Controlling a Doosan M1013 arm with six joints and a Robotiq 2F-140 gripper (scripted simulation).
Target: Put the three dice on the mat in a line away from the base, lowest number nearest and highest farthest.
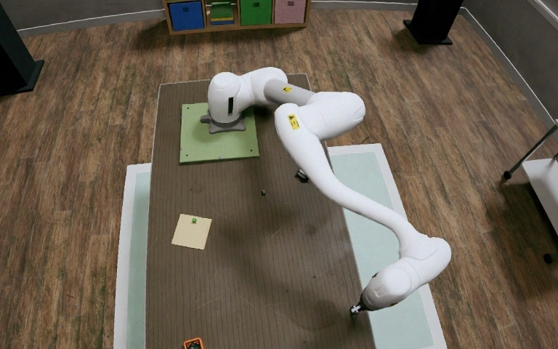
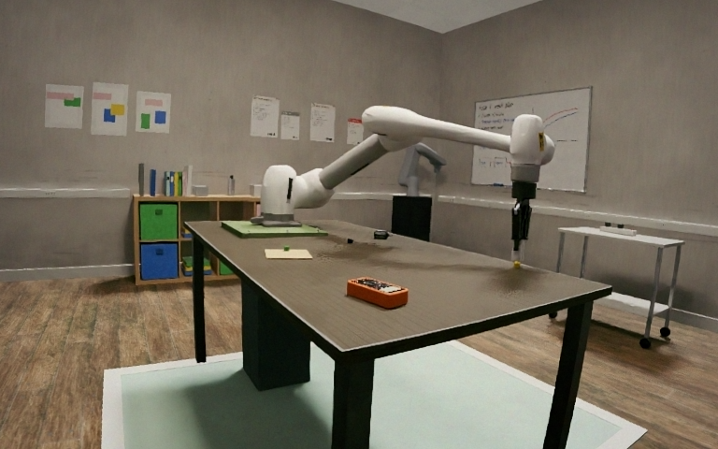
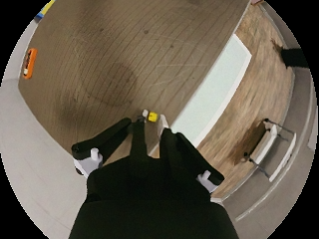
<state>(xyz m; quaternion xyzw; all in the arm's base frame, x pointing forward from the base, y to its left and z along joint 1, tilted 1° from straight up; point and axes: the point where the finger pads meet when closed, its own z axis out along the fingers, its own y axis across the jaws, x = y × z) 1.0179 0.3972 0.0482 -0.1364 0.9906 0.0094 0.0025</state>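
A green die (image 1: pixel 194 220) (image 2: pixel 286 248) sits on the cream mat (image 1: pixel 190 237) (image 2: pixel 291 255), close to its edge on the base side. A black die (image 1: pixel 263 193) (image 2: pixel 350 240) lies on the table between the base and the mat's level, off to the mat's side. A yellow die (image 2: pixel 516 265) (image 3: pixel 153 117) is on the table near its long edge, far from the mat. My gripper (image 1: pixel 354 309) (image 2: pixel 517 257) (image 3: pixel 153 119) points down, partly open, its fingertips low and on either side of the yellow die. The top view hides the yellow die. The dice's numbers are too small to read.
An orange-cased device (image 1: pixel 193 343) (image 2: pixel 377 292) (image 3: pixel 30 64) lies at the table's far end from the base. A small black object (image 1: pixel 302 175) (image 2: pixel 380 235) lies beyond the black die, partly under the arm in the top view. The base stands on a green plate (image 1: pixel 219 149) (image 2: pixel 235 226).
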